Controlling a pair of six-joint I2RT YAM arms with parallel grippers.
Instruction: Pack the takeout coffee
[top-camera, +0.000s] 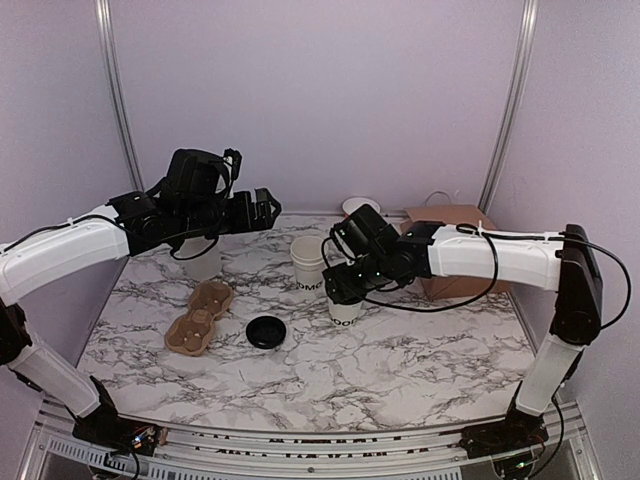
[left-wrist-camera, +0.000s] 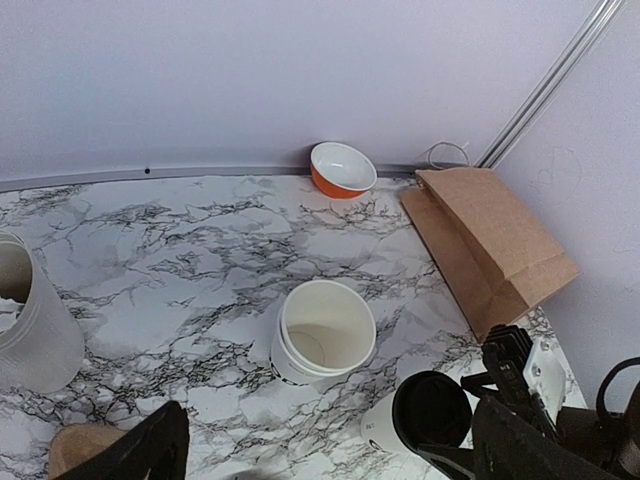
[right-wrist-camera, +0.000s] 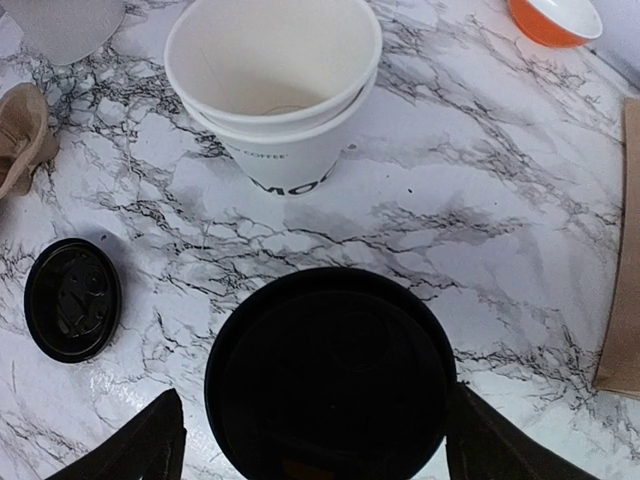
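Gripper on right (right-wrist-camera: 320, 450) astride takeout coffee (right-wrist-camera: 330, 370)

We see a lab test booth: plain lilac walls (top-camera: 320, 100), bare metal corner posts (top-camera: 113, 90), and a marble-print surface (top-camera: 400, 360) with two robot arms (top-camera: 490, 255) bolted to a frame (top-camera: 300, 447) at its edge.

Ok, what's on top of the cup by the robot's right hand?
A round black lid sits on the takeout coffee, between the fingers of the right gripper. The lid covers the inside, so any drink is hidden.
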